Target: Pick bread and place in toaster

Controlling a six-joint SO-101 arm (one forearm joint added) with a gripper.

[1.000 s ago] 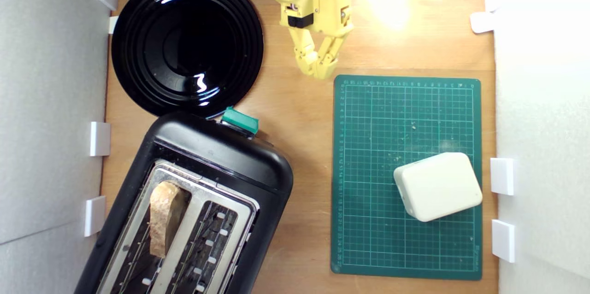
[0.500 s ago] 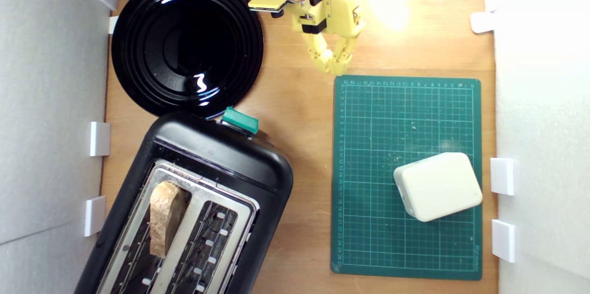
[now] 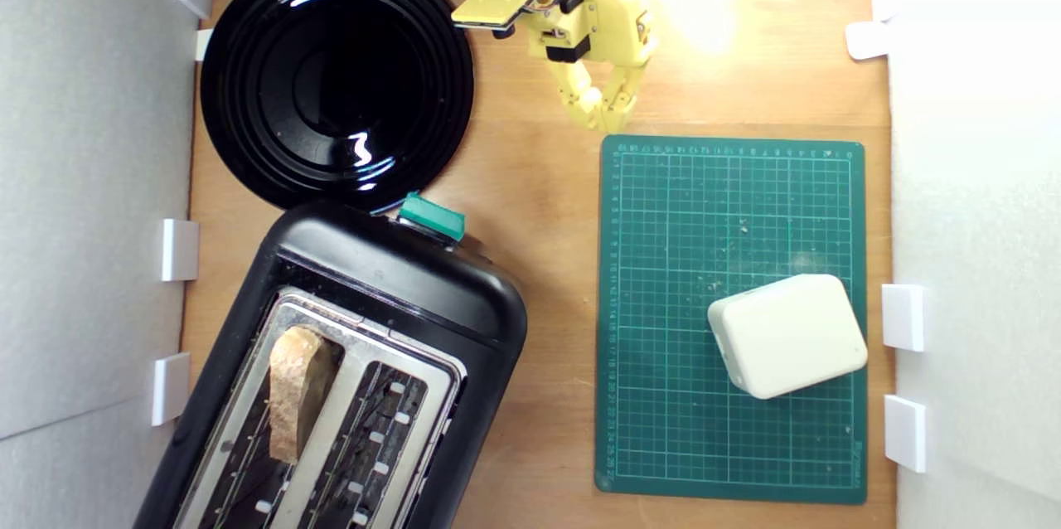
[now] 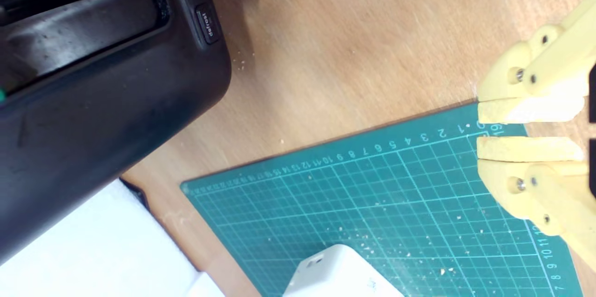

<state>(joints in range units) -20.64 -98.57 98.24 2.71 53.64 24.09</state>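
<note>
Wooden tabletop (image 3: pixel 539 206), walled by pale foam panels, carries everything. Well away from the gripper (image 3: pixel 603 110), the bread (image 3: pixel 292 392) stands on edge in one slot of the toaster (image 3: pixel 390 288), crust up, so the placing looks done. Beside the toaster lies a black plate (image 3: pixel 336 77), bare. The gripper hangs empty, its tips drawn nearly together with a thin gap, just off the corner of the green cutting mat (image 4: pixel 372 194), likely parked clear. A white block (image 3: pixel 787 336) sits far across that mat.
</note>
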